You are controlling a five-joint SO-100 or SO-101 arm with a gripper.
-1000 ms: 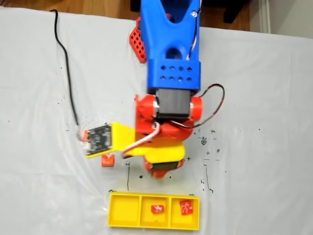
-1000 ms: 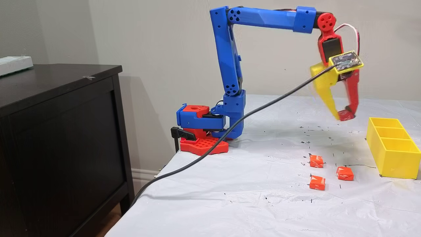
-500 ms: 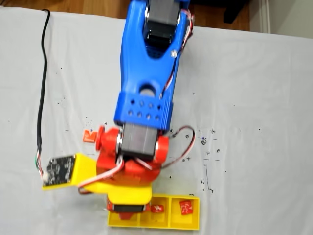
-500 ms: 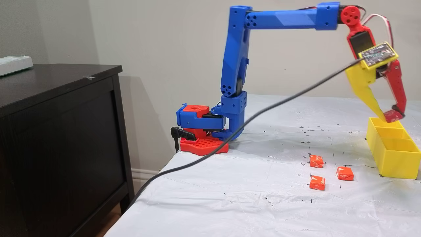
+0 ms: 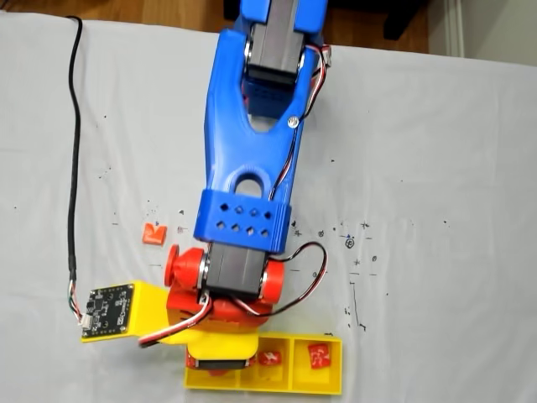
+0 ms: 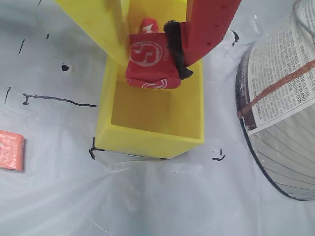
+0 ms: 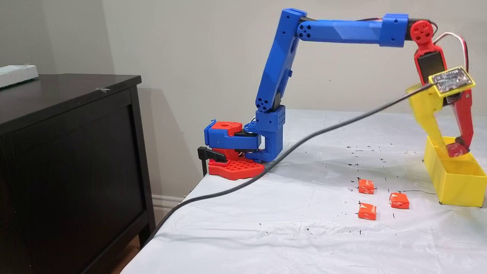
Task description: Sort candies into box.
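Observation:
My gripper (image 6: 151, 56) is shut on a red candy (image 6: 150, 61) with white marks, pinched between the yellow finger and the red finger. It hangs just above the bare end compartment of the yellow box (image 6: 147, 140). In a fixed view from the side, the gripper (image 7: 454, 148) has its tips just above the near end of the box (image 7: 454, 182). From above, the other two compartments of the box (image 5: 277, 388) hold one candy (image 5: 268, 358) and another candy (image 5: 318, 354). Three loose candies (image 7: 366, 186), (image 7: 399, 200), (image 7: 367, 211) lie on the white cloth.
A black cable (image 7: 266, 167) runs from the wrist camera across the table and off its edge. The arm's base (image 7: 232, 152) is clamped at the table's edge beside a dark cabinet (image 7: 68, 152). A clear round container over newsprint (image 6: 280, 113) sits close beside the box.
The arm has swung from above the loose candies to the box, carrying the candy, and holds it above the end compartment's opening.

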